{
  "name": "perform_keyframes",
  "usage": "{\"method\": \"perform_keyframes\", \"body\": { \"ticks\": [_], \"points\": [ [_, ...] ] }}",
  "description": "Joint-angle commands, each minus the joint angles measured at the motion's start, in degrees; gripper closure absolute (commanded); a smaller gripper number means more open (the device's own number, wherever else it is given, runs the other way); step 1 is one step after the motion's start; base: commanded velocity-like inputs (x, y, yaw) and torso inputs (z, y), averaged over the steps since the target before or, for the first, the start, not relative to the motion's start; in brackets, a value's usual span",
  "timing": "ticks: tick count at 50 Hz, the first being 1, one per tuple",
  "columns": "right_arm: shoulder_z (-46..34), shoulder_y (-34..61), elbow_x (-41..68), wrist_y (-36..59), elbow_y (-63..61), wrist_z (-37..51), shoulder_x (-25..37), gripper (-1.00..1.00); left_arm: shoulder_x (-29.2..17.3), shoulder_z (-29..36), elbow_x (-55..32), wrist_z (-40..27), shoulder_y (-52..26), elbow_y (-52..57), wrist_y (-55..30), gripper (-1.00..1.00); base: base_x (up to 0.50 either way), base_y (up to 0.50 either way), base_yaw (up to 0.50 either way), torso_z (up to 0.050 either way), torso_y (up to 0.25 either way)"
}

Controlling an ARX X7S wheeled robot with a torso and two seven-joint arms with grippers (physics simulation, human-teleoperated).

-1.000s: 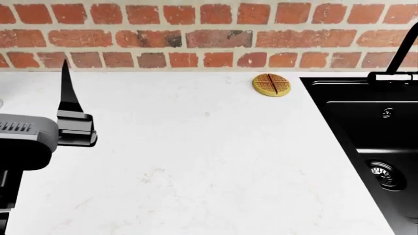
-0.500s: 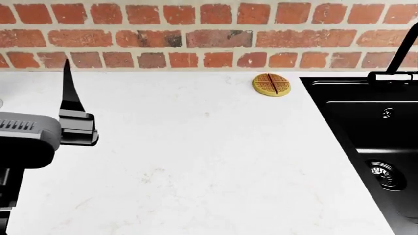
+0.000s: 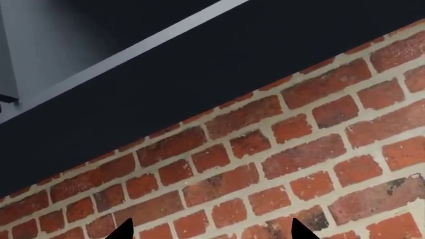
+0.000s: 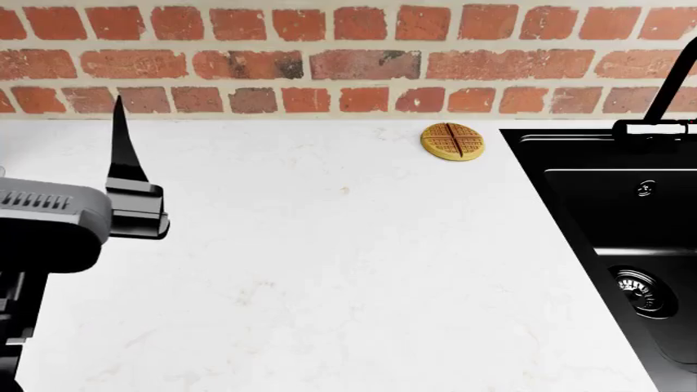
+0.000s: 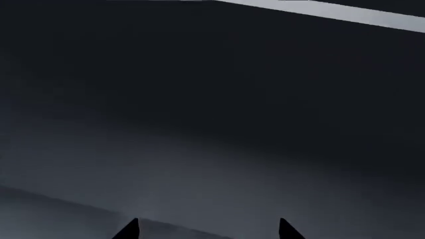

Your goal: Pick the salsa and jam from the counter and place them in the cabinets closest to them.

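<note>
Head view, counter (image 4: 360, 269): white speckled surface filling most of the frame, from the lower edge up to the wall.
Brick wall (image 4: 326, 57): red bricks with pale mortar across the whole top of the head view; also fills the lower right half of the left wrist view (image 3: 279, 164), running diagonally.
Sink (image 4: 621, 245): black basin along the right edge of the head view, with a round drain at lower right.
Cabinet underside (image 3: 199, 74): dark band crossing the left wrist view diagonally above the brick, with a pale grey strip in the upper left.
Dark panel (image 5: 212, 99): near-black surface filling the right wrist view, a pale strip at upper right; what it belongs to cannot be told.
Left gripper (image 4: 122, 163): at the left edge of the head view, grey-black body with one black finger pointing up; held above the counter. In the left wrist view two black fingertips (image 3: 123, 230) show at the bottom edge, well apart, nothing between them.
Right gripper (image 5: 207, 230): only two black tips at the bottom edge of the right wrist view, spread wide, holding nothing.
Faucet (image 4: 662, 106): black, upper right corner of the head view.
Waffle (image 4: 453, 141): round, golden, on the counter near the wall, just left of the sink.
Salsa and jam: in none of the views.
</note>
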Motion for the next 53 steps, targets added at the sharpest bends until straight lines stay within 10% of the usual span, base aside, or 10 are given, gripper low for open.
{"method": "perform_keyframes", "body": {
  "ticks": [1, 12, 32, 53],
  "points": [
    [8.35, -9.80, 17.59, 24.21, -34.40, 21.08, 11.04, -1.00, 0.01, 0.39, -0.55, 0.10, -1.09, -0.20, -0.83, -1.00, 0.00, 0.00, 0.00, 0.000, 0.000],
    [6.79, -20.67, 61.37, 20.74, -53.51, 60.41, 25.59, -1.00, -0.75, 0.33, -2.24, -0.89, -2.13, 0.77, -1.77, -1.00, 0.00, 0.00, 0.00, 0.000, 0.000],
    [11.39, -60.73, 44.92, -8.18, -76.63, 50.94, 49.48, -1.00, -2.23, 0.76, -1.50, -1.58, 0.95, 0.87, 1.03, -1.00, 0.00, 0.00, 0.00, 0.000, 0.000],
    [5.21, -89.63, 18.48, -20.48, -68.84, 34.61, 42.25, -1.00, 1.37, 4.86, 5.69, 1.23, 5.79, -3.68, 4.24, -1.00, 0.00, 0.00, 0.00, 0.000, 0.000]
  ]
}}
